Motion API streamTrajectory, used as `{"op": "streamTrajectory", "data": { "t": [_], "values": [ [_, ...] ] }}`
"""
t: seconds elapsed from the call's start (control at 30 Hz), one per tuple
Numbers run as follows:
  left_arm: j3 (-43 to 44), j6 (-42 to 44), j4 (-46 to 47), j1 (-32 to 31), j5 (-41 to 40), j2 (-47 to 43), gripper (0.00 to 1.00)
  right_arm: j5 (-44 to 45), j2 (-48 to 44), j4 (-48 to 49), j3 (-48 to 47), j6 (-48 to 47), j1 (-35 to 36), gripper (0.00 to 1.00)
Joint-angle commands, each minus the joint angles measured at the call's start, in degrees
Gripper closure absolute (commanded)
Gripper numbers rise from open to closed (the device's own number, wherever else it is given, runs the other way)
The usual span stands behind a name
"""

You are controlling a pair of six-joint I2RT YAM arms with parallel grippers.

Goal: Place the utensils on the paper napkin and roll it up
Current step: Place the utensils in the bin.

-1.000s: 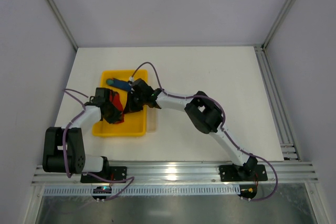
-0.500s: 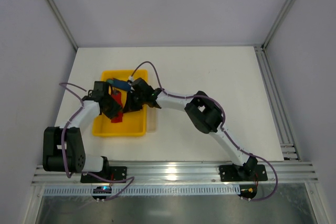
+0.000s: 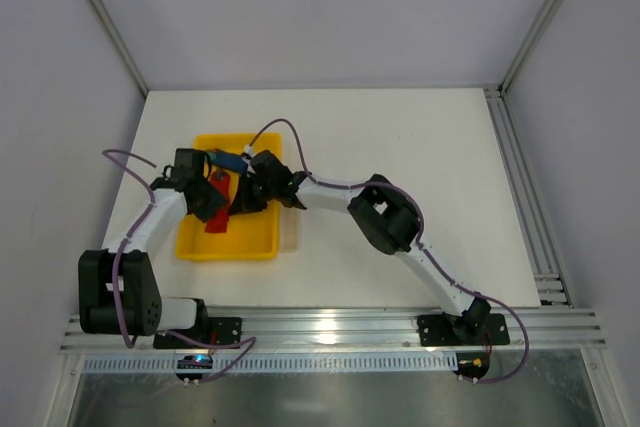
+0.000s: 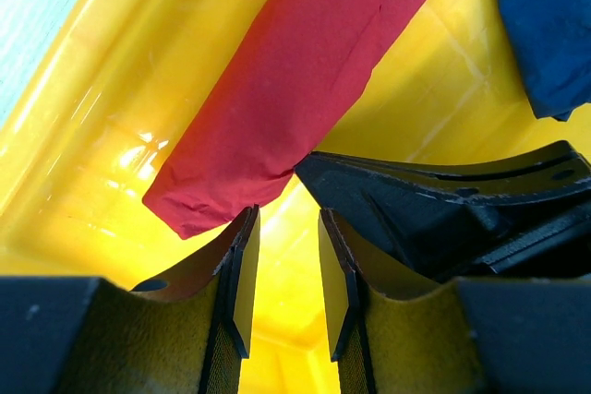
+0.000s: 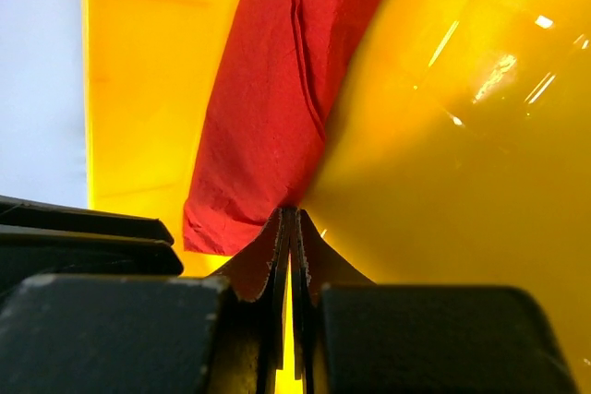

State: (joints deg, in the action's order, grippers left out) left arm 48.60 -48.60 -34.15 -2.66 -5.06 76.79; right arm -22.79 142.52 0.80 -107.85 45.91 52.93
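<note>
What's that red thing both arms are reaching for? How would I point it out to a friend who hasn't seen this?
On the white table, find the yellow tray at the left. Inside it lies a paper napkin, folded or rolled into a narrow strip. It is the only red thing there; the stick-shaped object at the tray's far end is blue.
</note>
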Motion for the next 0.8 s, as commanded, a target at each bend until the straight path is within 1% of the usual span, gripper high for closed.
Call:
{"op": "streamTrajectory", "data": {
  "t": [0.0,0.3,0.4,0.77],
  "values": [
    [1.68,0.87,-0.92,0.02,-1.62,0.55,0.64,-0.94,0.92,3.59,-1.57,1.37,0.42,0.92],
    [2.2,1.23,-1.71,0.02,-2.15,-0.94,0.64,-2.35,0.74,8.16,-0.25,2.69,0.34,0.89],
    [2.29,1.31,-1.62,0.02,-2.76,-1.12,0.63,-1.91,-0.66,9.74,2.11,2.96,0.34,0.89],
    [-1.05,0.7,-0.04,0.02,-3.99,1.87,0.64,-1.56,-1.45,9.57,2.56,2.52,0.25,0.89]
  ]
}}
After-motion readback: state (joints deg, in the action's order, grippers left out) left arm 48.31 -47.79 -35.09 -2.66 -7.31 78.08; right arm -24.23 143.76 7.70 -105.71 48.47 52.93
